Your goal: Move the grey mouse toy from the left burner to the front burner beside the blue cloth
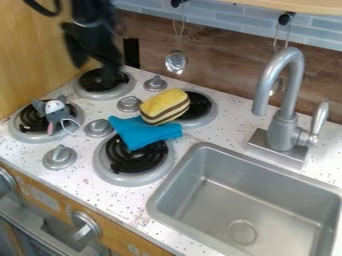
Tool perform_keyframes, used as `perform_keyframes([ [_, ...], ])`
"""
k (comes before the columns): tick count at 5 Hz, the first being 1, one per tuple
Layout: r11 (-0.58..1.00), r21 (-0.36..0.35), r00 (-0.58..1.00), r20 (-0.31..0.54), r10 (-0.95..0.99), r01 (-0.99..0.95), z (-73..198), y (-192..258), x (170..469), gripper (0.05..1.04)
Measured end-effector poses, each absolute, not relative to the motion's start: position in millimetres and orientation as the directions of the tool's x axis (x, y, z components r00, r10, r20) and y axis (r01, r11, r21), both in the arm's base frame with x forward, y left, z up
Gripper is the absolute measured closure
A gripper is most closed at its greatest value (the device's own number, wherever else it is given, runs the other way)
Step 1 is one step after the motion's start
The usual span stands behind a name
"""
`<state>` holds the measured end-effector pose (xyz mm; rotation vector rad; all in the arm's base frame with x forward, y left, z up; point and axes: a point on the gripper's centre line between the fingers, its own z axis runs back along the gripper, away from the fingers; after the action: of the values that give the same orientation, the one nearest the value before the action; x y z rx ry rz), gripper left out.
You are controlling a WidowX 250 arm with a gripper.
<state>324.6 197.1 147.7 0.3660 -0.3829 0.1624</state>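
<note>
The gripper hangs at the upper left over the back-left burner, open, with nothing visible between its fingers. A grey plush mouse with a white face lies on the left burner. Near the middle of the stove, a yellow plush with brown and cream stripes rests at the edge of the right rear burner. It touches a blue cloth, which is spread partly over the front burner.
Several grey knobs stand between the burners. To the right are a metal sink and a tall grey faucet. A small metal ladle hangs on the back wall, and a wooden panel borders the stove at left.
</note>
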Motion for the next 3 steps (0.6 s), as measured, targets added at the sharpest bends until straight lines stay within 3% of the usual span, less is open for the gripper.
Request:
perform_keyframes([
  [1, 0.871, 0.34, 0.885, 0.424, 0.194, -0.354, 153, 239, 311, 0.076],
  [3, 0.829, 0.36, 0.876, 0.393, 0.281, -0.427, 113, 291, 310, 0.076],
])
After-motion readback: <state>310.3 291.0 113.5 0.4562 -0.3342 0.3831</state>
